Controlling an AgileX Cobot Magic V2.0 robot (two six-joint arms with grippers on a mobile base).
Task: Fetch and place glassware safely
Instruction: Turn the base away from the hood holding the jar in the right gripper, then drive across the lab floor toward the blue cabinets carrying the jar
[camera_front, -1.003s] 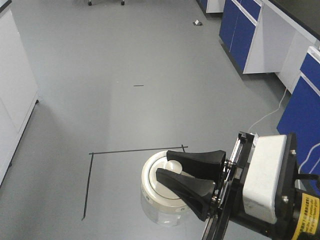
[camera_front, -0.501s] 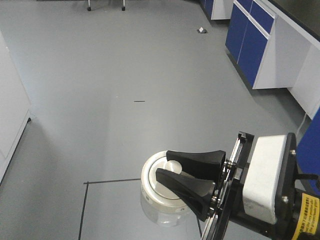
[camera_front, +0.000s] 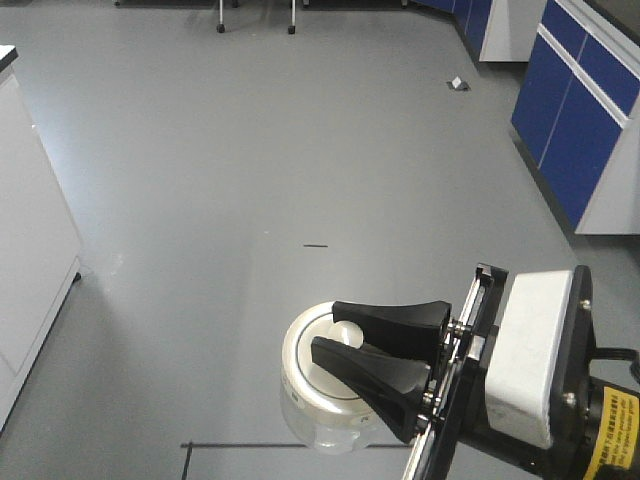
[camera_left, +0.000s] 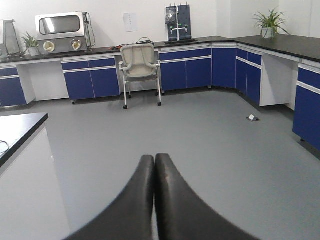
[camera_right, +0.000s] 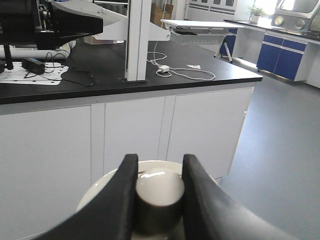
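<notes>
Hanging over the gray floor (camera_front: 250, 150), the small clear glass jar (camera_front: 325, 428) is held up by its lid only. The round cream-white lid (camera_front: 300, 365) has a knob (camera_right: 159, 189) in the middle. The right gripper (camera_front: 325, 330) has its black jaws pinching that knob from both sides. Nothing holds the jar from below. The left gripper (camera_left: 155, 167) has its jaws pressed together with nothing in them. A black-topped bench (camera_right: 125, 82) shows beyond the jar in the right wrist view. The robot seems to be carrying the jar. To do this well, it should pinch firmly, hold the jar level and move slowly with no jerks. The glass part might slip off the lid and break.
</notes>
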